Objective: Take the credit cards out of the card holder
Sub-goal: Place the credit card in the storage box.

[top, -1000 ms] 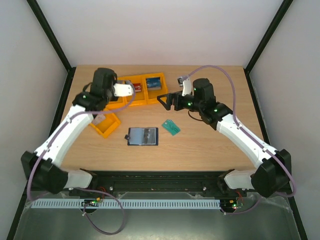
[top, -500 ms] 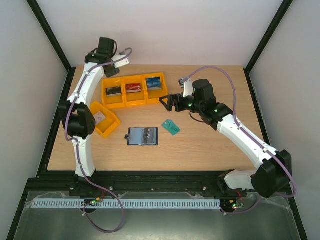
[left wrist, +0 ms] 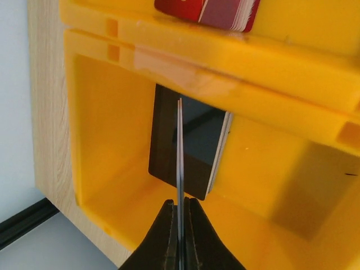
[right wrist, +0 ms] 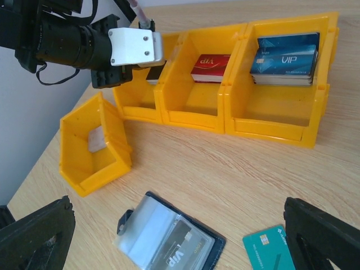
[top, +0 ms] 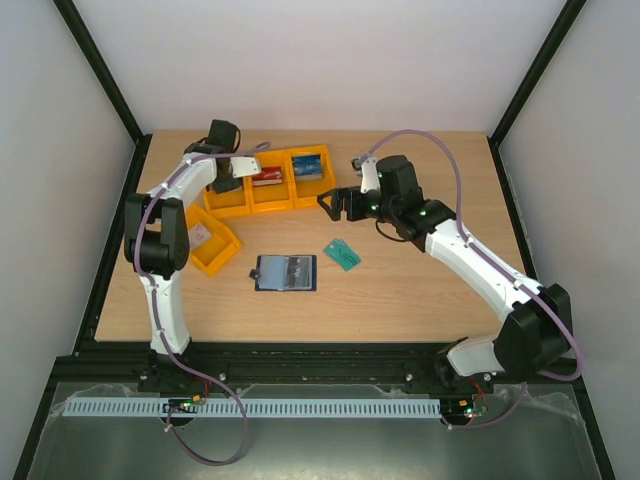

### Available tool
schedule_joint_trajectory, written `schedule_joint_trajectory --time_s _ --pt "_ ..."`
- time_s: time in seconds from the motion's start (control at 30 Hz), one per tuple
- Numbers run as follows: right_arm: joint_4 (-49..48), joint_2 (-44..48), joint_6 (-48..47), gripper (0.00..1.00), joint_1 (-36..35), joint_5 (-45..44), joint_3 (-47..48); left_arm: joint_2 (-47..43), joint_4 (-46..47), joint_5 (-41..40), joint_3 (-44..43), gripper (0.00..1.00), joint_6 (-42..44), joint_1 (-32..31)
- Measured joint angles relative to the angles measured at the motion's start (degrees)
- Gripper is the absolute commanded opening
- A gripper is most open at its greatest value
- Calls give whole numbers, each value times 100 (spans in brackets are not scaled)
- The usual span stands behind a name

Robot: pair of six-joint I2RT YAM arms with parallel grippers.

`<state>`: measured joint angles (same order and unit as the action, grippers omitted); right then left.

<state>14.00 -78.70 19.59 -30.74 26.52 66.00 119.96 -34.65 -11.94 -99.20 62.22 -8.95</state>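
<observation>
Left gripper (left wrist: pixel 180 212), jaws clenched on two credit cards (left wrist: pixel 180 146) seen edge-on and held upright inside the far-left orange bin (left wrist: pixel 107 140), directly above the dark cards (left wrist: pixel 194 138) stacked on its floor; whether the held cards touch the stack cannot be told. The next bin to the right holds red cards (right wrist: pixel 211 66), the third blue cards (right wrist: pixel 286 56). A fourth bin (right wrist: pixel 93 146), set apart to the left at an angle, contains a pale card (right wrist: pixel 97 139). Right gripper (right wrist: pixel 180 225), fingers spread wide and grasping nothing, hangs right of the bin row. The card holder (right wrist: pixel 169 242) lies open on the wooden table (right wrist: pixel 236 163) nearer than the bins, a VIP card (right wrist: pixel 183 247) in its clear sleeve; a teal card (right wrist: pixel 270 250) lies just right of it, apart.
</observation>
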Motion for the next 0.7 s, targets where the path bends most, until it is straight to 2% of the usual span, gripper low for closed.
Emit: schedule_joint_trajectory --time_s 0.4,0.7 --pt "109 -120 -17 99 -2 -55 160 11 1119 -138 337 2 660 61" --pt "199 -267 -46 99 0 -52 262 437 1554 -247 404 2 1080 61"
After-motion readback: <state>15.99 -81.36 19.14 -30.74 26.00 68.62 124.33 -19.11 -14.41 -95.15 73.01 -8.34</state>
